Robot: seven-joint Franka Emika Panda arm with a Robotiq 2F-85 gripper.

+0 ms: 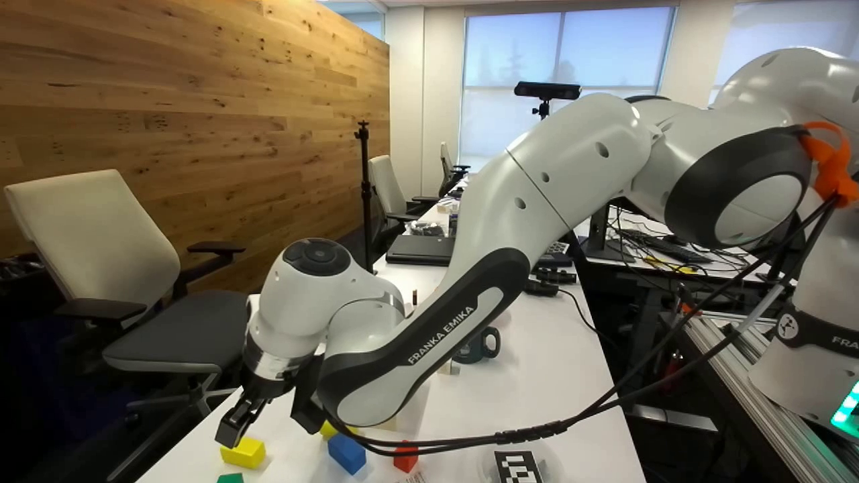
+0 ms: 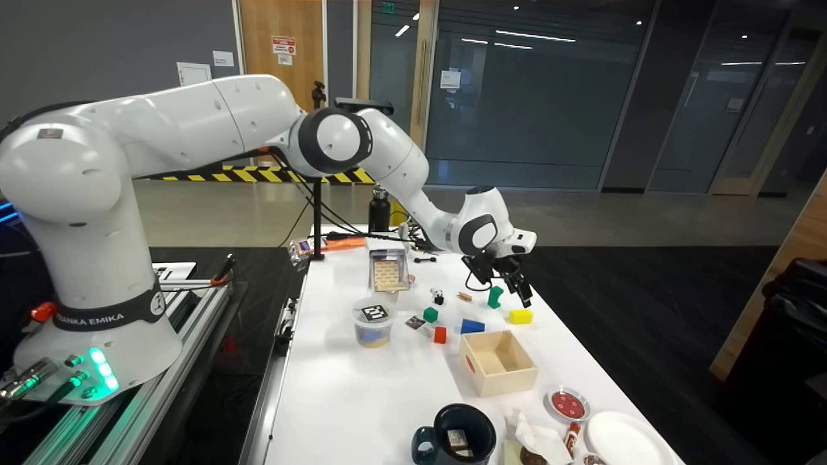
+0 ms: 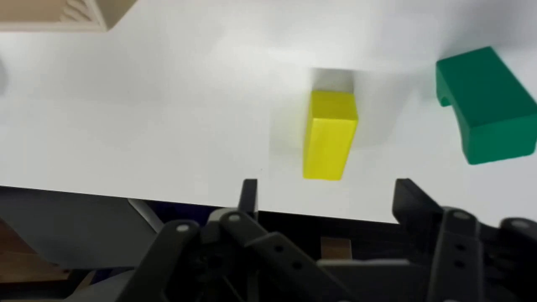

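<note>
My gripper (image 3: 327, 184) stands open, with nothing between its fingers. In the wrist view a yellow block (image 3: 329, 144) lies on the white table just beyond the fingertips, roughly centred between them. The same yellow block (image 1: 243, 454) is close below the gripper (image 1: 232, 433) in an exterior view. Also low over it, the gripper (image 2: 526, 301) appears in an exterior view above the yellow block (image 2: 521, 317); contact cannot be made out. A green arched block (image 3: 491, 96) rests to the right in the wrist view.
An open wooden box (image 2: 481, 378) stands near a blue block (image 2: 472, 326) and a red block (image 2: 440, 335). A green cube (image 2: 430, 314), lidded tub (image 2: 373, 334), dark mug (image 2: 423, 445) and white plate (image 2: 627, 439) share the table. The table edge (image 3: 126, 198) runs under the gripper; a chair (image 1: 168, 329) stands beyond.
</note>
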